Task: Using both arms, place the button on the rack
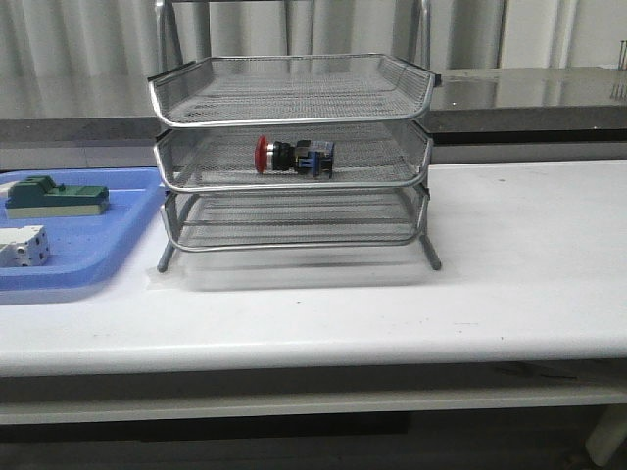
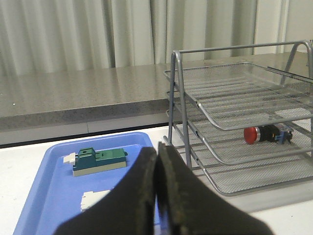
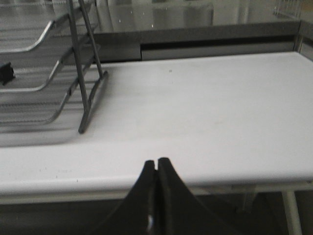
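Note:
The button (image 1: 292, 155), with red cap and black-and-blue body, lies on its side on the middle tier of the silver wire-mesh rack (image 1: 201, 98). It also shows in the left wrist view (image 2: 266, 133), inside the rack (image 2: 220, 117). Neither arm shows in the front view. My left gripper (image 2: 157, 149) is shut and empty, back from the rack over the blue tray's near edge. My right gripper (image 3: 156, 162) is shut and empty, at the table's front edge, to the right of the rack (image 3: 85, 105).
A flat blue tray (image 1: 118, 250) lies left of the rack and holds a green block (image 1: 57, 196) and a white block (image 1: 24, 247). The white table (image 1: 529, 264) stretches to the right of the rack. A grey counter runs behind.

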`<state>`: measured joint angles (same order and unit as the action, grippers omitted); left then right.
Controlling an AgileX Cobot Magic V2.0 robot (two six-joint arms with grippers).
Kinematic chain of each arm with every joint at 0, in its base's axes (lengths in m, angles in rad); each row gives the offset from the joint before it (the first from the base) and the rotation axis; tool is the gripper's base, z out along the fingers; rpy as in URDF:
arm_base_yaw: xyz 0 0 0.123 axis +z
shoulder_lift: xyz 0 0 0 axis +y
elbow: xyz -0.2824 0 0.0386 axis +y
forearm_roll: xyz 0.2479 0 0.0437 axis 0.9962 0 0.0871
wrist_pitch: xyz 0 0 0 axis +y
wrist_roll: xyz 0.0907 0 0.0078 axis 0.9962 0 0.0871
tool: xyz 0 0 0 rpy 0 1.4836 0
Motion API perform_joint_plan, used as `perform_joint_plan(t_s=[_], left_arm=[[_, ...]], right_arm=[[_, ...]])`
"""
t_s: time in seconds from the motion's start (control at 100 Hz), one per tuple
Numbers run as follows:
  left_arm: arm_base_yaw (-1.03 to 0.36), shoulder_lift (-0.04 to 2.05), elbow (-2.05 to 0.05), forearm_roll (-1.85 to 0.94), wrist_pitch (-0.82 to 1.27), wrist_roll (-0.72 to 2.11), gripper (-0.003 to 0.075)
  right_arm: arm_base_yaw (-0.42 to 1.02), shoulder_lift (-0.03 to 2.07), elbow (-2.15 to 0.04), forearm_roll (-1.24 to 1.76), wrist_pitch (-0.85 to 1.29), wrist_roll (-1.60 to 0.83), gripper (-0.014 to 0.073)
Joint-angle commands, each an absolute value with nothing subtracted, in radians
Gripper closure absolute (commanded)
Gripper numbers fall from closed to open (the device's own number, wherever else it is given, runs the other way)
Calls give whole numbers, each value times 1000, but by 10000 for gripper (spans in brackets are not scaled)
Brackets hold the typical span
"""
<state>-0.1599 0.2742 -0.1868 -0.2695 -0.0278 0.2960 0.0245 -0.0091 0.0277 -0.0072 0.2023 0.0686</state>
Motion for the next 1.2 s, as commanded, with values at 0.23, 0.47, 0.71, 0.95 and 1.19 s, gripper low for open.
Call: perform_joint_plan(t_s=[0.23, 0.47, 0.71, 0.95, 1.19], left_arm=[[-157, 282, -215, -276, -107, 291, 741], [-157, 282, -215, -276, -107, 291, 741], [-157, 282, -215, -276, -107, 291, 741], [-157, 282, -215, -276, -107, 291, 741], [-157, 282, -215, -276, -107, 291, 741]], right_arm=[[27, -29, 11, -22, 311, 60, 650], [27, -29, 11, -22, 311, 60, 650], [27, -29, 11, -22, 311, 60, 650], [27, -29, 11, -22, 311, 60, 650], [27, -29, 11, -22, 311, 60, 650]])
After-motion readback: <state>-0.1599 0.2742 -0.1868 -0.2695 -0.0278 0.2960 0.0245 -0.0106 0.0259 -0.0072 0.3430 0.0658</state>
